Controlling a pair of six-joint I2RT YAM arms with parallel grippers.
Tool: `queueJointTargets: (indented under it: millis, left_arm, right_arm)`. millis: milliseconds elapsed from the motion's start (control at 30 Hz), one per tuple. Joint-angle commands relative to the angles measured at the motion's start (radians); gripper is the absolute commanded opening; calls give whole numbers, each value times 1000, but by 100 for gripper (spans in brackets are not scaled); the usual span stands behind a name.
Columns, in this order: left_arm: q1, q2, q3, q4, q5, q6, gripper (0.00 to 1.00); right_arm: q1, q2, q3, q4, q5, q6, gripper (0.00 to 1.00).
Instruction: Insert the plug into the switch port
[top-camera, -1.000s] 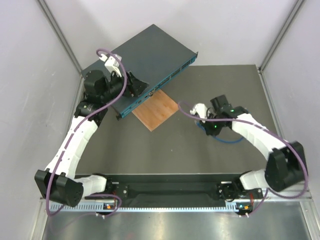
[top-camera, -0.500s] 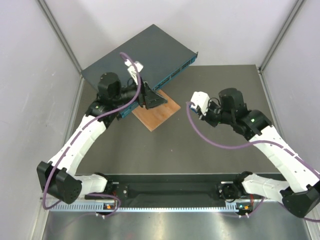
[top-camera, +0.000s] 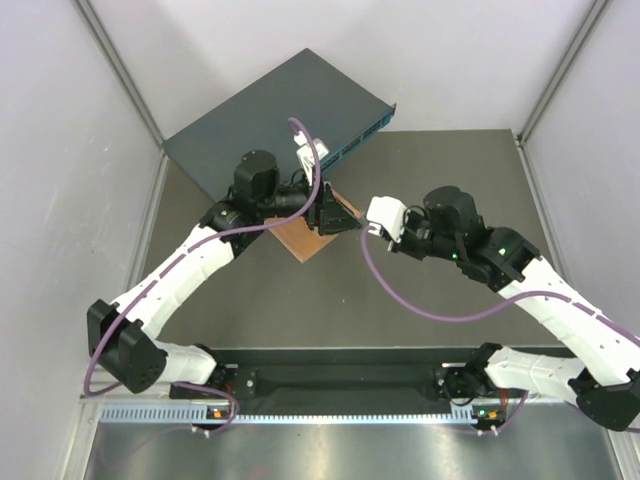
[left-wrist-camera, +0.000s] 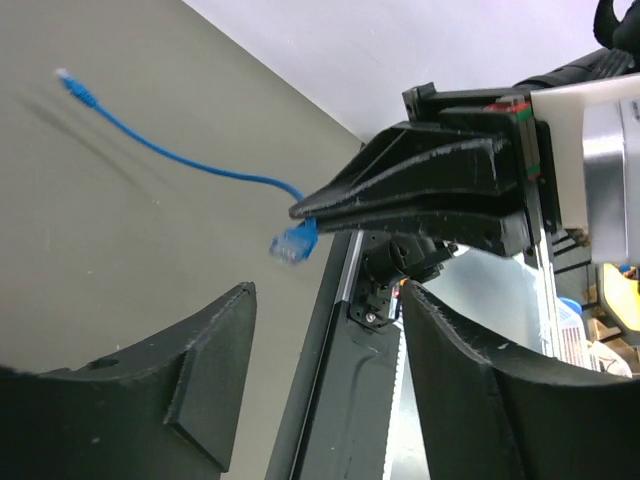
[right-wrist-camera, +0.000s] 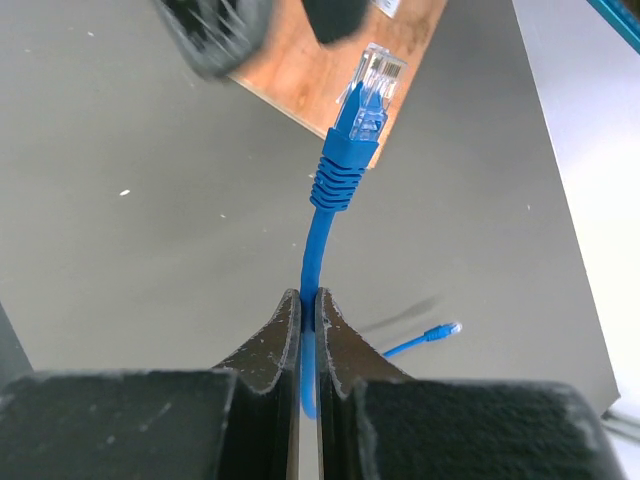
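Observation:
The switch (top-camera: 270, 110) is a dark teal box at the back left, its brighter blue face (top-camera: 362, 138) turned to the right. My right gripper (right-wrist-camera: 308, 303) is shut on a thin blue cable (right-wrist-camera: 318, 240). The clear-tipped plug (right-wrist-camera: 373, 78) stands a short way beyond the fingertips, over the wooden square (right-wrist-camera: 320, 62). In the left wrist view that plug (left-wrist-camera: 293, 243) hangs at the right gripper's tip (left-wrist-camera: 297, 212). The cable's other end (left-wrist-camera: 68, 77) trails free. My left gripper (left-wrist-camera: 325, 295) is open and empty, facing the right one over the square (top-camera: 345, 222).
The orange-brown wooden square (top-camera: 300, 240) lies on the dark mat (top-camera: 300, 300) in front of the switch. White walls close in the left, right and back. A black base rail (top-camera: 340, 382) runs along the near edge.
The left arm swung right from the switch's front face to above the wooden square. The right arm lifted the cable off the mat and carried it left, toward the left gripper.

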Motion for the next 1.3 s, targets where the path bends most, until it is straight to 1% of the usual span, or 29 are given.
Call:
queueJointTargets:
  millis: [0, 67, 200, 300, 533, 633, 833, 933, 967, 1000, 1033, 1100, 1133, 1200, 1233, 1267]
  left_arm:
    - [-11, 12, 48, 23, -14, 37, 64]
    - [-12, 20, 54, 28, -18, 40, 62]
    - [-17, 29, 57, 28, -15, 48, 56]
    - [-21, 29, 51, 29, -15, 48, 55]
    - [-30, 32, 50, 29, 1, 48, 48]
    - [-32, 32, 45, 37, 8, 48, 42]
    - [-34, 17, 16, 86, 44, 56, 25]
    - [-34, 0, -10, 129, 86, 57, 7]
    - [-34, -5, -15, 144, 93, 68, 1]
    - [-35, -16, -30, 156, 104, 71, 0]
    - [-34, -22, -41, 175, 130, 69, 0]
    - [-34, -45, -59, 236, 149, 63, 0]
    - [-34, -52, -83, 267, 155, 57, 0]
    - [-32, -80, -125, 357, 175, 39, 0]
    - [-32, -88, -139, 386, 178, 30, 0]
    - [-34, -92, -150, 414, 193, 5, 0]
  right_arm:
    - [35, -20, 54, 8, 0, -20, 0]
    - [47, -25, 56, 5, -6, -26, 0]
    - [58, -25, 60, 4, -9, -29, 0]
    - [64, -26, 68, 2, -17, -31, 0]
    - [75, -23, 79, -1, -24, -39, 0]
    - [81, -21, 80, -6, -35, -45, 0]
    - [84, -23, 83, -18, -58, -51, 0]
    - [86, -23, 86, -24, -69, -48, 1]
    - [84, -26, 89, -22, -69, -39, 9]
    - [83, -28, 88, -19, -72, -17, 17]
    - [81, -31, 89, -19, -87, -10, 35]
    - [71, -40, 86, -13, -112, 13, 47]
    - [66, -50, 83, -3, -153, 41, 58]
    - [40, -69, 76, 10, -210, 76, 61]
    - [29, -78, 71, 34, -286, 88, 61]
    - [-3, -86, 66, 49, -329, 102, 61]
